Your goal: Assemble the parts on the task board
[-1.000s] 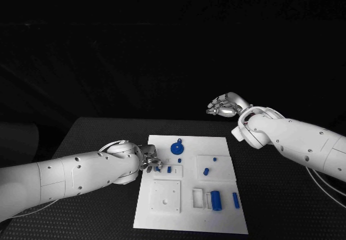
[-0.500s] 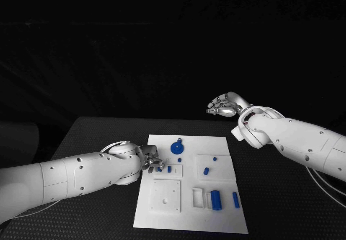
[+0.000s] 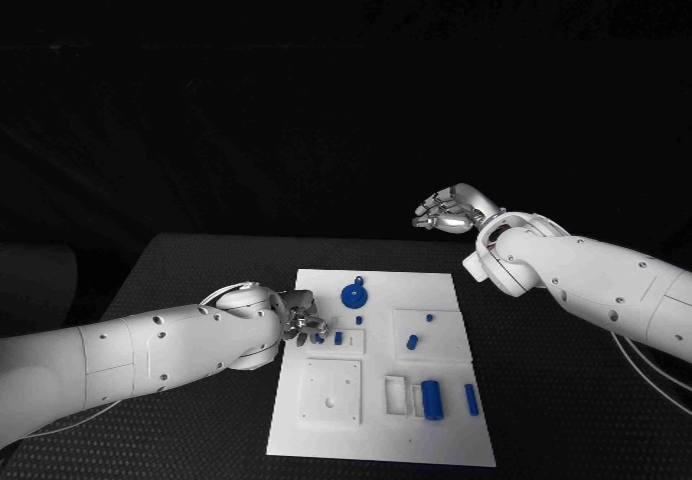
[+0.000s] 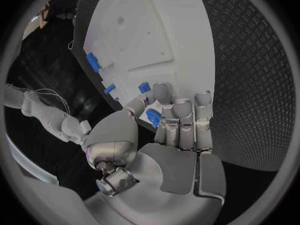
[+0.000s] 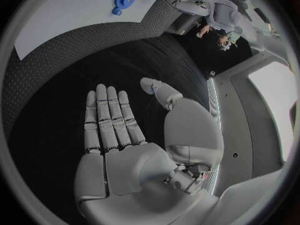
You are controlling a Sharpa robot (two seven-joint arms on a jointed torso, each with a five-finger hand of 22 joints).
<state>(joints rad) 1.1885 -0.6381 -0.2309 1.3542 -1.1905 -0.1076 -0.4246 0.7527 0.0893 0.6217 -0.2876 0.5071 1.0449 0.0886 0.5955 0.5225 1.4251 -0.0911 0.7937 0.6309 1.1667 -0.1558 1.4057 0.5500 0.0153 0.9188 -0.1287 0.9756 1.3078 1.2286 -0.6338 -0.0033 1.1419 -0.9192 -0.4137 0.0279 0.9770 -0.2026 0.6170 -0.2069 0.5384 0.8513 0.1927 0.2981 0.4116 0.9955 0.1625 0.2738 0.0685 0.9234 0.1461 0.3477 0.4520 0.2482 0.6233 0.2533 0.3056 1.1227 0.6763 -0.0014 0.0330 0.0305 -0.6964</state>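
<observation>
Left hand [image 3: 299,320] sits at the board's [image 3: 433,450] left edge, fingers curled around a small blue part [image 4: 153,116] pinched against the thumb. Right hand [image 3: 450,212] hangs above the table [image 3: 188,270] beyond the board's far right corner, fingers spread flat and holding nothing. Blue disc [image 3: 353,296] lies near the board's far edge; a cylinder [image 3: 430,399] lies near the front.

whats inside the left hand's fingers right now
In the left wrist view, the silver left hand pinches a small blue part over the white task board. The fingers cover most of it, so its shape is unclear.
</observation>
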